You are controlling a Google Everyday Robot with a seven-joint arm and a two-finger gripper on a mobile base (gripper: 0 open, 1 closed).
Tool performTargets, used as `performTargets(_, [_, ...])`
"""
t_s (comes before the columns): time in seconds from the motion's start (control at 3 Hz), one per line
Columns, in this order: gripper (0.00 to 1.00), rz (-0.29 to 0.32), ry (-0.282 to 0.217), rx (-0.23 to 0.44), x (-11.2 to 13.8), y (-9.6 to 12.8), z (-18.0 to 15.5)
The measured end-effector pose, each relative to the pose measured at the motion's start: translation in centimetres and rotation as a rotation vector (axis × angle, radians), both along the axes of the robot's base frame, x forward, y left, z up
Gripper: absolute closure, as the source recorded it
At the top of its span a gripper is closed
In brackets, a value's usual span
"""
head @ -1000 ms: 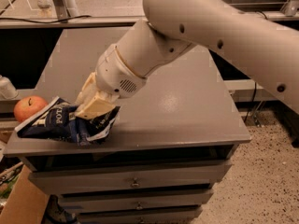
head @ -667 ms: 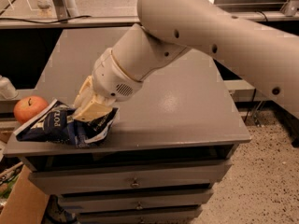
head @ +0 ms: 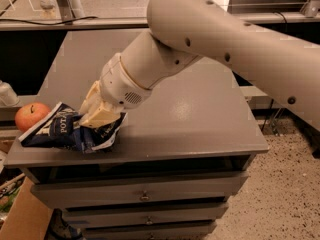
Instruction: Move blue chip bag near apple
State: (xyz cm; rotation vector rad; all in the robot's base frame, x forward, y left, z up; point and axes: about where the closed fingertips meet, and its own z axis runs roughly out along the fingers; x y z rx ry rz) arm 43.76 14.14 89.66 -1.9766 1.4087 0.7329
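Item: blue chip bag, dark navy glossy foil, white lettering, crumpled. It lies at the left front edge of the grey drawer cabinet, its left end just beside the apple, which is round and red-orange with a short stem.

Item: gripper, cream, low over the cabinet top, pinching the bag near its middle.

Step in hand: placement, seemingly near done.

Next move calls for letting go and lifting clear without dragging the bag away.
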Motion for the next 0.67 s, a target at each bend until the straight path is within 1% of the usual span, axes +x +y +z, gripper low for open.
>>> performTargets(0.33, [1.0,0.002,-0.023,0.011,0.62,0.3,-0.39])
performTargets(0.67, [0.8,0.004,-0.046,0.016,0.77,0.48,-0.78])
